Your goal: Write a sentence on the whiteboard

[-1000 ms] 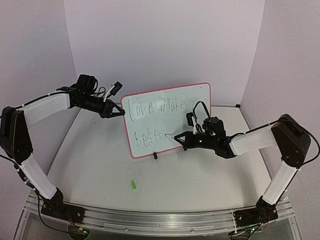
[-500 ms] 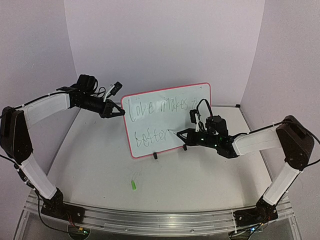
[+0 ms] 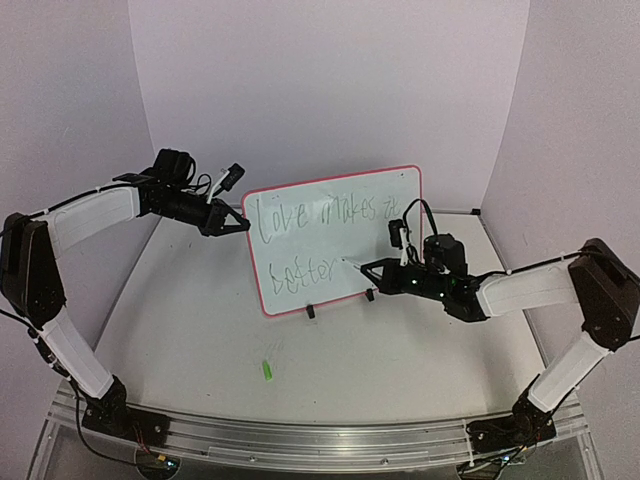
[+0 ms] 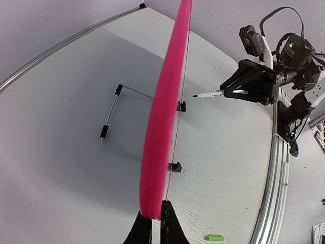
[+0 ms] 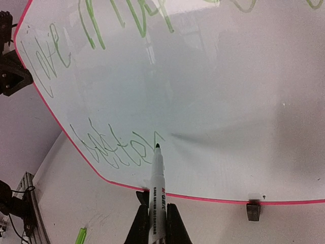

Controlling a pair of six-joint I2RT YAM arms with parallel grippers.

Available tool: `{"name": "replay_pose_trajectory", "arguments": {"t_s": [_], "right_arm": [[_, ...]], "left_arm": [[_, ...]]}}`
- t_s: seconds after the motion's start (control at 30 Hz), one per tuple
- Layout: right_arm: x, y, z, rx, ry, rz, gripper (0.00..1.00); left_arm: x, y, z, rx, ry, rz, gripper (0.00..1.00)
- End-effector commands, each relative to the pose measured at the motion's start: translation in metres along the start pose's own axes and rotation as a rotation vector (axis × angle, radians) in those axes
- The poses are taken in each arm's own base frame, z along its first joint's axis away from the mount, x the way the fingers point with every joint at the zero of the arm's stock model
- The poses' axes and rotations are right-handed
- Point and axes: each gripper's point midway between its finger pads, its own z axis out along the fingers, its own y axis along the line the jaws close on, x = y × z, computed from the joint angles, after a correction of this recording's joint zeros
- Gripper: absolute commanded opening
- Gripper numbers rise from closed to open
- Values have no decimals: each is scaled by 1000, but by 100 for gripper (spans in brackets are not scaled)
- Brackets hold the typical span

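The whiteboard (image 3: 335, 245) stands upright on the table, pink rim facing me edge-on in the left wrist view (image 4: 161, 117). The sentence (image 3: 320, 213) runs in green over two lines, the lower word (image 5: 116, 149) reading "better". My left gripper (image 3: 243, 226) is shut on the board's left rim (image 4: 155, 212). My right gripper (image 3: 372, 268) is shut on a white marker (image 5: 158, 185), its fingers (image 5: 175, 223) low in the right wrist view. The marker's tip sits at the end of "better"; whether it touches I cannot tell. The marker (image 4: 210, 94) shows from the side too.
A green cap (image 3: 267, 370) lies on the table in front of the board, and also shows as the cap (image 4: 215, 237) and the cap (image 5: 80, 236). A wire stand (image 4: 112, 119) props the board from behind. A black foot (image 5: 253, 210) sits under the rim. A metal rail (image 3: 300, 440) lines the near edge.
The right arm's elbow and wrist have swung right and lower. The marker tip has stayed by the end of "better", a touch higher. The left arm has not moved.
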Motion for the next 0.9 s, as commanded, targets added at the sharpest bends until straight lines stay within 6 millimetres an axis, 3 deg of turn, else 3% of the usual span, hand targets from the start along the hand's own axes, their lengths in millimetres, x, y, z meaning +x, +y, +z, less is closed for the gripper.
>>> {"name": "replay_pose_trajectory", "arguments": {"t_s": [0.0, 0.13, 0.37, 0.87], "right_arm": [[-6, 6, -13, -26, -37, -17, 0], [11, -3, -7, -10, 3, 0, 0], [20, -6, 9, 2, 38, -14, 0], [25, -18, 24, 44, 46, 3, 0]], "left_arm": [[10, -10, 4, 12, 45, 7, 0], [10, -10, 5, 14, 47, 4, 0], [11, -9, 6, 11, 50, 3, 0], [12, -8, 7, 12, 53, 1, 0]]}}
